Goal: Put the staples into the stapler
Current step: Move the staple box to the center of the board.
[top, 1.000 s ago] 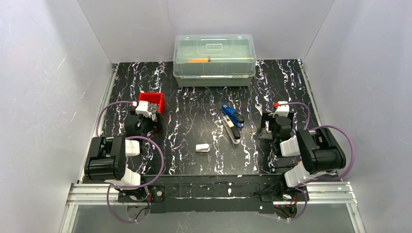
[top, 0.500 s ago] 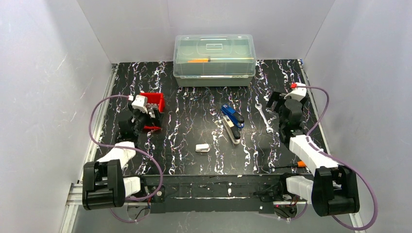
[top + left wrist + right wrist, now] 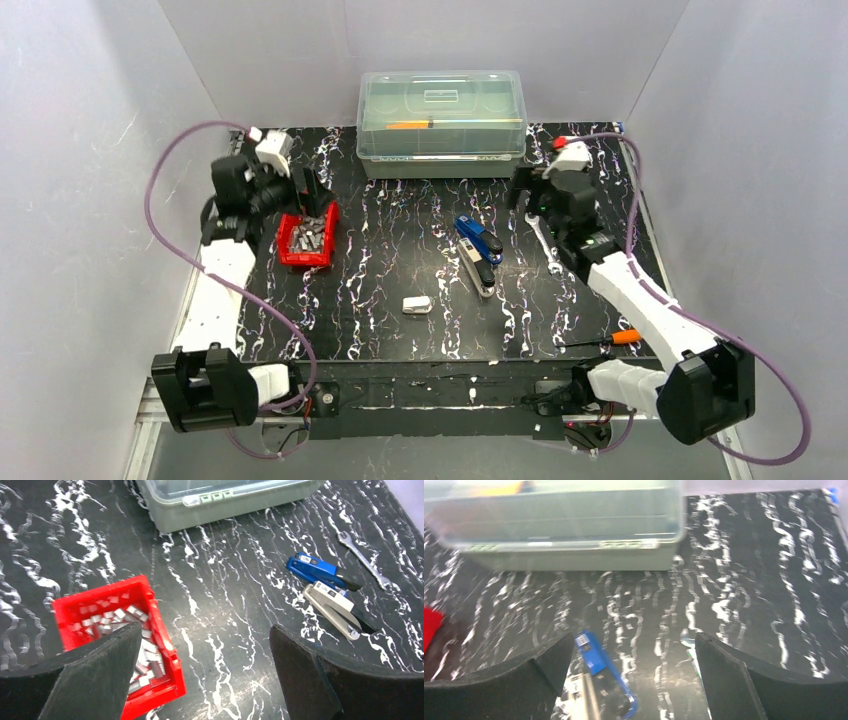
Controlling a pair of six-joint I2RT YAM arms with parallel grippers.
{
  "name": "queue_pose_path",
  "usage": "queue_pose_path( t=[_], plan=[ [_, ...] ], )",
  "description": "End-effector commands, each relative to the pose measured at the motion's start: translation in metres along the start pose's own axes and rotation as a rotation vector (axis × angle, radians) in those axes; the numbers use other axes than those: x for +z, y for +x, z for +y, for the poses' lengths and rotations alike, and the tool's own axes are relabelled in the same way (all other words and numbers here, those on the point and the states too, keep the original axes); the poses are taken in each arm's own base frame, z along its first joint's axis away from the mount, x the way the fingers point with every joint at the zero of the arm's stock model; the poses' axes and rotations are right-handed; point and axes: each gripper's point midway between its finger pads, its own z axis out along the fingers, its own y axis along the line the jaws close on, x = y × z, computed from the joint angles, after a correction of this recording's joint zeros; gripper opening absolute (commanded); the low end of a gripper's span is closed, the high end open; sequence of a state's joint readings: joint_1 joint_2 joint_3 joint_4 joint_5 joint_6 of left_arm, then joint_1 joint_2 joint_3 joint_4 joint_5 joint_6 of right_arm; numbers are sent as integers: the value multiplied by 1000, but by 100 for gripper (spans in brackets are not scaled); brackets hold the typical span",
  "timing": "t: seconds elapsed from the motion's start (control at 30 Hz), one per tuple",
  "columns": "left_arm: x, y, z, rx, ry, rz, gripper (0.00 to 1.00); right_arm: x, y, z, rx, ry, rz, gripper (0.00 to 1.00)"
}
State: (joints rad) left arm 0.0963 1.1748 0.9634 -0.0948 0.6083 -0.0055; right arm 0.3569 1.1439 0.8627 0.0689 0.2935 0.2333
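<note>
Reach phase — left hand (image 3: 205, 629) gaping, empty, above the staples (image 3: 117, 617) in the red bin (image 3: 100, 592); right hand (image 3: 634, 636) wide, empty, near the blue stapler (image 3: 594, 655). Next: dip in, pinch one strip.

Staples (image 3: 120, 617) partly hidden behind left gripper (image 3: 204, 630); blue stapler (image 3: 595, 656) blurred.

The counter (image 3: 400, 320) looks like smooth black stone veined white (faintly shiny). The red bin (image 3: 100, 591) is glossy plastic, the staples (image 3: 145, 657) bright bare metal. The lidded box (image 3: 440, 110) is cloudy clear plastic; the blue stapler (image 3: 312, 570) is shiny, the wrench (image 3: 360, 557) shiny metal.
</note>
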Motion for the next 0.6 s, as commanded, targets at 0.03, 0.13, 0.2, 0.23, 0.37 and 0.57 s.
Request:
queue_pose_path(
  t=[0.03,0.13,0.2,0.23,0.37,0.57],
  plan=[
    [-21,3,26,-11,-161,240,99,-18,8,61,-175,-32,60,100],
    [-27,0,48,-19,-233,268,99,-23,18,88,-235,-43,88,100],
    [-28,7,65,-34,-289,292,99,-27,22,102,-275,-42,96,100],
    [-29,9,72,-48,-307,299,96,-29,22,111,-290,-48,96,97],
    [-32,21,101,-113,-379,333,80,-36,31,140,-352,-68,107,94],
    [-26,42,125,-117,-401,387,62,-47,45,166,-386,-98,117,92]
  ],
)
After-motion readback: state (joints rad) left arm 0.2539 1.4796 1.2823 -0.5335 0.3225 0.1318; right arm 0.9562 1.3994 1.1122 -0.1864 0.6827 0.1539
